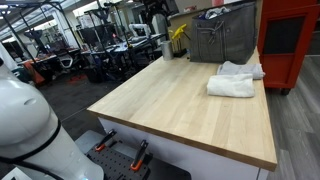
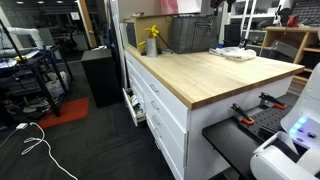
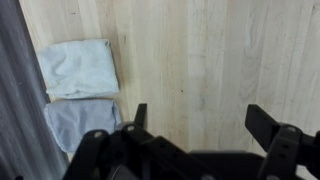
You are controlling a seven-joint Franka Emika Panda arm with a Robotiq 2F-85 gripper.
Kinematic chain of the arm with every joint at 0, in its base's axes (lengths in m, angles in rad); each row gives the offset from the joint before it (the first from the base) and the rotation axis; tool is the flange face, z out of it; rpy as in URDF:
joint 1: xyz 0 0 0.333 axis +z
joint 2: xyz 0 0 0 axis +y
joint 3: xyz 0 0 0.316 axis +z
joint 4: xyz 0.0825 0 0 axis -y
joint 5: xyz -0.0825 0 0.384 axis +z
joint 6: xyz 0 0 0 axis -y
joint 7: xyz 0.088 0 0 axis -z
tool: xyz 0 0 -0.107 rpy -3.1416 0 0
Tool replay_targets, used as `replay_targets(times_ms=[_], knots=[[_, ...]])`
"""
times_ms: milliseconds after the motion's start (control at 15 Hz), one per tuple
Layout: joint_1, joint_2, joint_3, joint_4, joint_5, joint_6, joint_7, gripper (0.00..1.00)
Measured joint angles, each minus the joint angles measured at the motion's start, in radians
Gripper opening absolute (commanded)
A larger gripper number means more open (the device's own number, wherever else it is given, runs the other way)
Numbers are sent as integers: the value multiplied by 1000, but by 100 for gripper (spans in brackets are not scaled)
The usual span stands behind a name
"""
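Your end effector (image 3: 200, 128) hangs, jaws apart, above the pale wooden table (image 3: 200, 50); two folded white cloths (image 3: 78, 68) lie flat on its left, side by side, so both are exposed from above.

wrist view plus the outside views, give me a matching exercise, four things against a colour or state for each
Things:
1 towels
2 gripper
3 table top
4 cabinet

Colour or state:
a red
b open, holding nothing
c pale wood
d white, folded

Pairs: 1-d; 2-b; 3-c; 4-a
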Motion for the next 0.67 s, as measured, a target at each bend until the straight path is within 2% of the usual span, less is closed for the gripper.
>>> replay_targets(times_ms=[667], knots=[[0,-15,2,6,2,-17,-9,100]])
